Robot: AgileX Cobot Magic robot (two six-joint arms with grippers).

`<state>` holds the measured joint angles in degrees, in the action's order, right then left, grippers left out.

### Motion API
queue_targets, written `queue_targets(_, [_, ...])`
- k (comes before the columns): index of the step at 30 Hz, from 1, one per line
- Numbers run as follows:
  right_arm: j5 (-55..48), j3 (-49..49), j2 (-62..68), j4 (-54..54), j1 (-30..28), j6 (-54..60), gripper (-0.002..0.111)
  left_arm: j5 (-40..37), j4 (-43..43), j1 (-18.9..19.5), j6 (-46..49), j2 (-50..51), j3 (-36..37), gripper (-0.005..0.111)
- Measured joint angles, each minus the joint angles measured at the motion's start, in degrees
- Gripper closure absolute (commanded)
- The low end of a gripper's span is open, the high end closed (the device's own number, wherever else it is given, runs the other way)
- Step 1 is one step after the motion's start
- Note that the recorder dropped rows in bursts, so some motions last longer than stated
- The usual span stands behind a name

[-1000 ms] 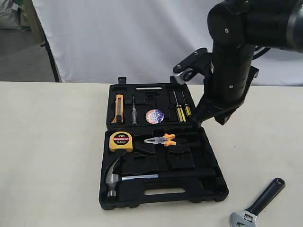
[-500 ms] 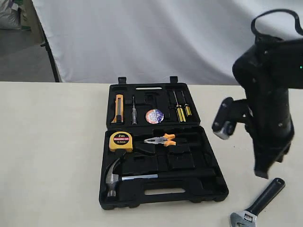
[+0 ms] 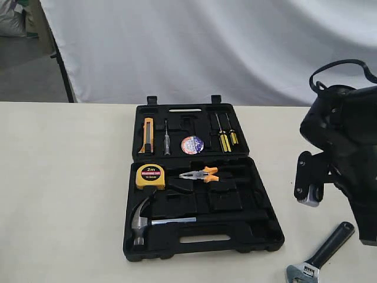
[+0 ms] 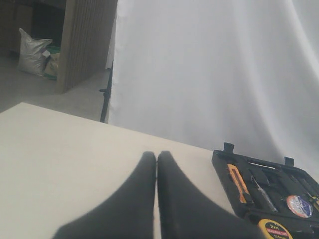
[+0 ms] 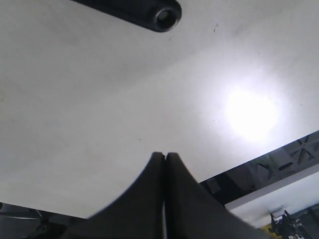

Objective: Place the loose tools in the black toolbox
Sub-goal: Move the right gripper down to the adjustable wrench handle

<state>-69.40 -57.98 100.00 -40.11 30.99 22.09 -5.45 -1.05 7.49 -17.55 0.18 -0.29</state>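
The black toolbox (image 3: 260,234) lies open on the table. A steel claw hammer (image 3: 152,221) rests in its near half, and the small tape roll (image 3: 192,144) sits in the far half. The silver adjustable wrench (image 3: 323,254) lies loose on the table, right of the box. My right arm (image 3: 344,153) hangs above and behind the wrench. My right gripper (image 5: 165,155) is shut and empty, with the wrench's black handle end (image 5: 149,12) a little beyond its tips. My left gripper (image 4: 157,154) is shut and empty over bare table beside the toolbox (image 4: 223,160).
Inside the box are a yellow tape measure (image 3: 150,175), orange-handled pliers (image 3: 201,174), a yellow utility knife (image 3: 146,134) and screwdrivers (image 3: 224,139). A white backdrop hangs behind the table. The table's edge runs close to my right gripper.
My right arm has swung from over the toolbox's far right corner to the right and down, ending above the wrench. The tools have not moved.
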Motion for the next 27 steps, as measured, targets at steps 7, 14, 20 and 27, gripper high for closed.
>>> queue_targets(7, [2.6, 0.1, 0.0, 0.4, 0.0, -1.8, 0.088, 0.0, 0.0, 0.0, 0.0, 0.0, 0.0, 0.106])
queue_targets(14, [3.0, 0.1, 0.0, 0.0, 0.0, -5.0, 0.047, 0.0, 0.0, 0.0, 0.0, 0.0, 0.0, 0.106])
queue_targets(20, [6.3, 0.1, 0.0, 6.9, 0.0, -0.9, 0.044, 0.0, 0.0, 0.0, 0.0, 0.0, 0.0, 0.106])
queue_targets(27, [9.5, 0.1, 1.7, 19.3, 0.0, 17.9, 0.044, 0.0, 0.0, 0.0, 0.0, 0.0, 0.0, 0.106])
